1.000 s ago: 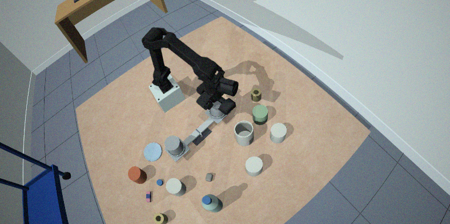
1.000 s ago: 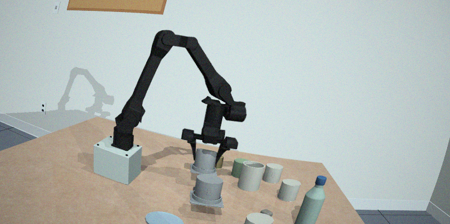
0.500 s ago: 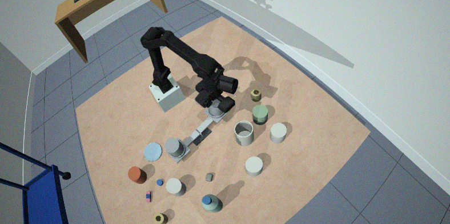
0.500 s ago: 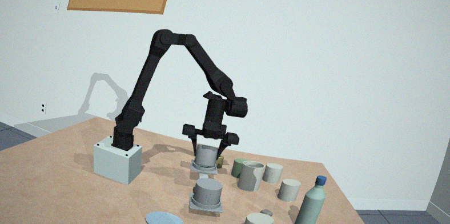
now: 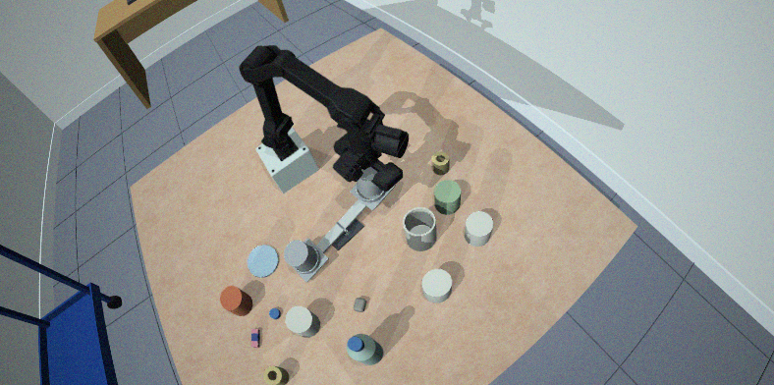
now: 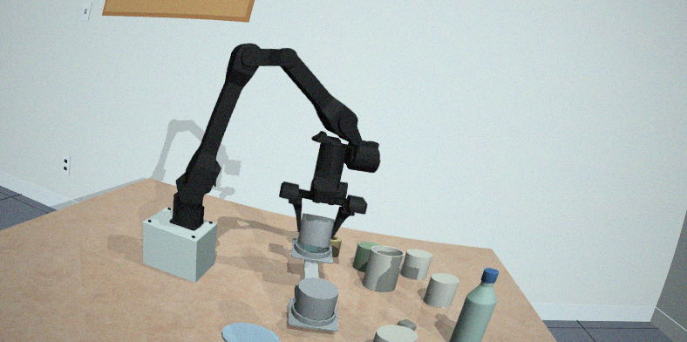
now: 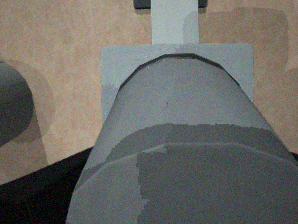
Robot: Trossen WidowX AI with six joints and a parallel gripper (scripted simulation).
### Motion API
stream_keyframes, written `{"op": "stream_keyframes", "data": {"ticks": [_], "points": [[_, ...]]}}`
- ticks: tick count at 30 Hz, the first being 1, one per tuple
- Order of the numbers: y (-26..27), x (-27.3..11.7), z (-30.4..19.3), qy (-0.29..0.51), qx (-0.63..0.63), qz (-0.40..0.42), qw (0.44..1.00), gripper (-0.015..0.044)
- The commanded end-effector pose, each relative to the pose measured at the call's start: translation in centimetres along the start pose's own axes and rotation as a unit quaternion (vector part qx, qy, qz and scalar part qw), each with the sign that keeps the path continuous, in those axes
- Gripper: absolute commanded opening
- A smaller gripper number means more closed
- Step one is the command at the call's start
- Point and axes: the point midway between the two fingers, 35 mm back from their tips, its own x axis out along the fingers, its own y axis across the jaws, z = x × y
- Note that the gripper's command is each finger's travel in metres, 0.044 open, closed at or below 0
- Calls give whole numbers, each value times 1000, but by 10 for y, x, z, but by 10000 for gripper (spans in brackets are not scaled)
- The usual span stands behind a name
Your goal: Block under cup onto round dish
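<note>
My gripper [image 5: 370, 185] [image 6: 316, 233] is shut on the grey cup [image 5: 368, 188] [image 6: 316, 229] [image 7: 190, 105] at the balance's far end. This cup stands a little above its square pan [image 6: 298, 256] [image 7: 112, 65], and a thin teal patch shows under its lower edge in the exterior view; I cannot tell surely whether that is the block. The second grey cup [image 5: 301, 257] [image 6: 316, 302] stands upright on the other pan. The beam [image 5: 341, 229] [image 6: 311, 270] [image 7: 175, 22] joins the two pans. The round light-blue dish [image 5: 262, 260] [image 6: 250, 333] lies beside the second cup, with nothing on it.
A hollow grey container [image 5: 419, 239] [image 6: 382, 274], a green cylinder [image 5: 447, 196] and white cylinders [image 5: 478, 228] [image 5: 436, 284] [image 5: 302, 320] stand around the balance. An orange cylinder [image 5: 236, 301] is near the dish. A bottle [image 5: 365, 351] [image 6: 475, 312] stands at the front.
</note>
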Motion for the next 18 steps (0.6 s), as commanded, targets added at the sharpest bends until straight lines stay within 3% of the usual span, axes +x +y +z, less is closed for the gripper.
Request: {"op": "stream_keyframes", "data": {"ticks": [1,18], "points": [[4,-13,-7,16,-1,15,1000,0],[2,-34,-6,16,-1,15,1000,0]]}}
